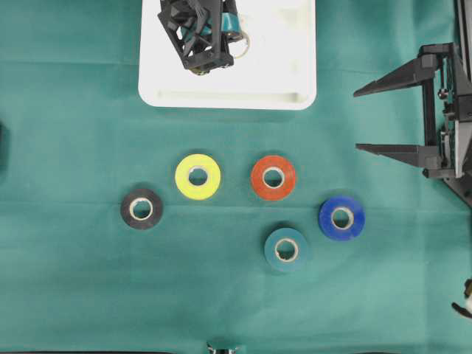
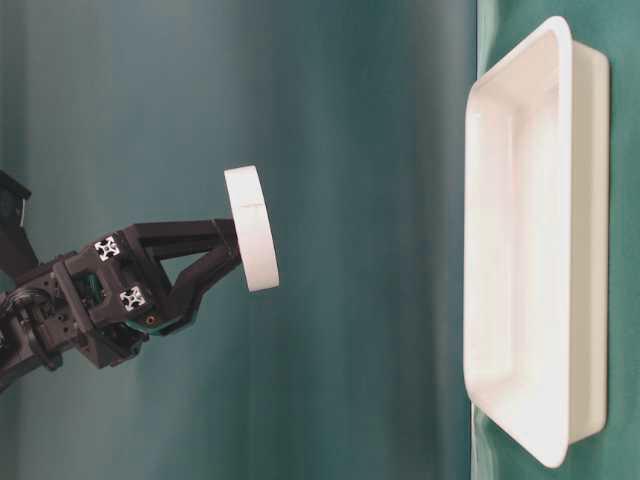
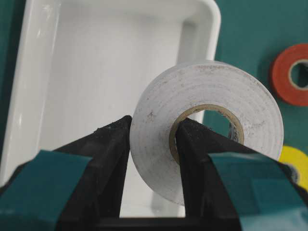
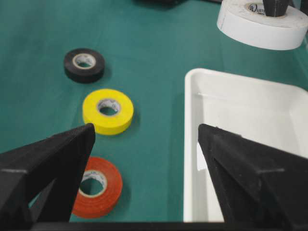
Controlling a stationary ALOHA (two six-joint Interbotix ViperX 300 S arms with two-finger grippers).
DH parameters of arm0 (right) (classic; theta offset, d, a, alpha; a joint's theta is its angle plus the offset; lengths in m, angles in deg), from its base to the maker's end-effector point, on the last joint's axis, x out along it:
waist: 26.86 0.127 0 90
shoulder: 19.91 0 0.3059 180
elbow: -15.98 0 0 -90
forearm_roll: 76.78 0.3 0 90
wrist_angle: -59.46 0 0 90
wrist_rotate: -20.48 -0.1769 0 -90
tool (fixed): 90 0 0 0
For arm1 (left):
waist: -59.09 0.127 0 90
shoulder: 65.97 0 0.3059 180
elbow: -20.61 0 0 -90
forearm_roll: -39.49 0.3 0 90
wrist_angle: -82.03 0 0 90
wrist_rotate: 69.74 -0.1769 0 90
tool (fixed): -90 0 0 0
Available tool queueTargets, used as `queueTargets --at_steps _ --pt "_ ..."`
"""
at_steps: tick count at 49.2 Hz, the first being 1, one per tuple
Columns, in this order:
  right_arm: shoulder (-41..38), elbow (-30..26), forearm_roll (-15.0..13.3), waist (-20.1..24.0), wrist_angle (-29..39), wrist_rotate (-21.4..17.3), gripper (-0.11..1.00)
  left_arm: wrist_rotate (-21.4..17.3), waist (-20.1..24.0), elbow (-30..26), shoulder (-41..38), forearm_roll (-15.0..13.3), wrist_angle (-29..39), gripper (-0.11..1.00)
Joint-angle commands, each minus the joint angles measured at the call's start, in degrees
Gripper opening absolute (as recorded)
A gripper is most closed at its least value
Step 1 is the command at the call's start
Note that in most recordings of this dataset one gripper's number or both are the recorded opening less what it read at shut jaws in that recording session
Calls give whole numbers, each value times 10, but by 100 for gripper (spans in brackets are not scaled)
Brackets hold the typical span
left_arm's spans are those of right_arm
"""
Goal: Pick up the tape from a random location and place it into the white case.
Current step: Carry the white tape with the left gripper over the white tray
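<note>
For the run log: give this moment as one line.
left gripper: shut on white tape | position: above white case | right gripper: open, empty | five rolls on cloth

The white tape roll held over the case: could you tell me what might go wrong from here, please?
1. The left gripper pinches only one wall of the white tape roll, one finger through the core; it could swing or slip before release.
2. The roll hangs above the white case; dropped from there, it may bounce or roll over the low rim.
3. In the overhead view the arm hides the roll, so placement is hard to check there.

White tape (image 3: 207, 130) above empty white case (image 3: 43, 86)
</note>
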State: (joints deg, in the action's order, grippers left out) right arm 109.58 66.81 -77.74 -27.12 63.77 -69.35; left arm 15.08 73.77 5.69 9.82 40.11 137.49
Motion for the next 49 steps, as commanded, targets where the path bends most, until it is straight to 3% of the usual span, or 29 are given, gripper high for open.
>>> queueTargets --at_steps 1,21,49 --pt "-3 -17 0 1 -3 0 91 -1 1 -6 14 1 -4 25" --pt "-4 -17 0 1 -3 0 91 -1 4 7 12 1 -16 25" --pt "-4 -15 0 1 -2 1 91 -22 54 143 -52 2 -188 25"
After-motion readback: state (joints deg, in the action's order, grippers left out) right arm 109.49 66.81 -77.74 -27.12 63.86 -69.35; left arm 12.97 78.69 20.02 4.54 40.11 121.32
